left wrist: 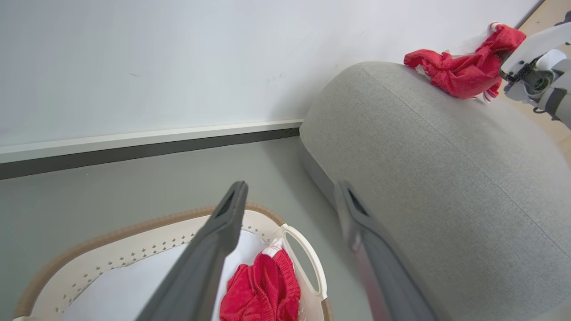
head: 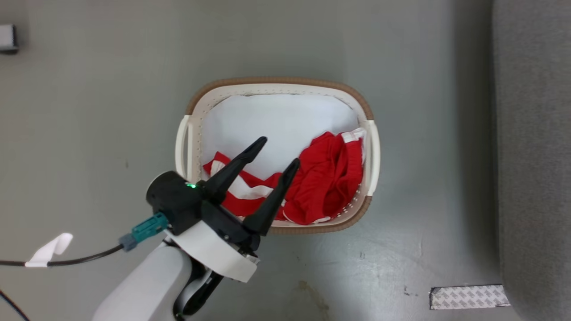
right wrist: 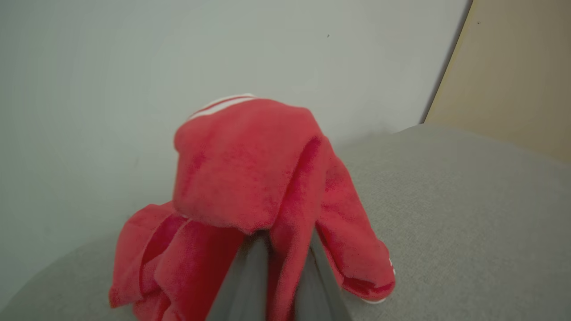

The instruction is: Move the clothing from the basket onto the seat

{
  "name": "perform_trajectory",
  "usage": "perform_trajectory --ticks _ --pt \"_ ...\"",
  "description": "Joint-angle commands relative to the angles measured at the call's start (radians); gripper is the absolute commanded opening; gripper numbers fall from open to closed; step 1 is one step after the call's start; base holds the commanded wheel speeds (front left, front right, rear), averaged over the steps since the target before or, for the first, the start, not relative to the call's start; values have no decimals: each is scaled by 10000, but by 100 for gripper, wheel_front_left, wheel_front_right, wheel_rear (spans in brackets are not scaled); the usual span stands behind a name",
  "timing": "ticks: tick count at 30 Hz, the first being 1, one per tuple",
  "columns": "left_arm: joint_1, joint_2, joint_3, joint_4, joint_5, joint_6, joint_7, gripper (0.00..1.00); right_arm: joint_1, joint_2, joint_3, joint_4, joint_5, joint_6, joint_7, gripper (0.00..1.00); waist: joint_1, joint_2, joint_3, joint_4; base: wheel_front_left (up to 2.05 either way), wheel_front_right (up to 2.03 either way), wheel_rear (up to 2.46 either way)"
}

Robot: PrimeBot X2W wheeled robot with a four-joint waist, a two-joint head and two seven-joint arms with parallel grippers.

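On the grey floor [head: 89, 111] the basket [head: 276, 82] holds red clothes [head: 325, 178] heaped at its near side; the left gripper [head: 280, 151] hovers above them, jaws spread wide, pointing nearly level toward the wall. The right gripper [right wrist: 285, 267] pinches a red garment [right wrist: 241, 169] between nearly closed jaws, the cloth resting on the sofa [right wrist: 468, 214], seemingly ready for release
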Motion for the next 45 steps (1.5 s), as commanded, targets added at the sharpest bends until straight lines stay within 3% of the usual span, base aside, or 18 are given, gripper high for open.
perform_trajectory --ticks 1,4,6,7,17,24,32,38,45 --pt "221 -4 157 86 -111 -35 -20 100 161 312 -547 127 -290 -21 -242 0 -3 0 109 176 0 0 0" --pt "412 -13 399 138 -47 -38 -26 100 516 831 -1353 471 -785 -23 -606 0 -3 0 -88 11 0 0 0" --pt "548 4 484 203 20 -42 -28 100 568 1160 -1470 807 -789 -23 -940 44 -3 0 -342 -150 0 0 0" --pt "594 -1 519 226 47 -44 -27 100 700 1197 -1494 907 -873 -23 -1042 100 -3 0 -482 -236 0 0 0" --pt "1269 -318 1095 586 -66 -36 -24 100 2324 1673 -230 1894 -1140 -23 -1792 100 -3 0 -2405 -865 0 0 0" --pt "2782 -747 1991 1095 168 127 -25 100 4991 2226 2297 -394 307 -22 -1798 100 -3 0 -4480 -942 0 0 0" --pt "4586 -1285 3662 1442 751 402 -25 100 7925 2229 5479 -2041 2165 -23 -1795 100 -3 0 -6225 -769 0 0 0" --pt "5608 -1809 5000 1255 1543 331 -24 100 9603 2230 7115 -2591 2564 -23 -1787 100 -3 0 -6962 -507 0 0 0" --pt "6366 -2300 6059 1210 2295 95 -24 100 10686 2235 8536 -2239 3203 -22 -1788 100 -3 0 -7426 -356 0 0 0"
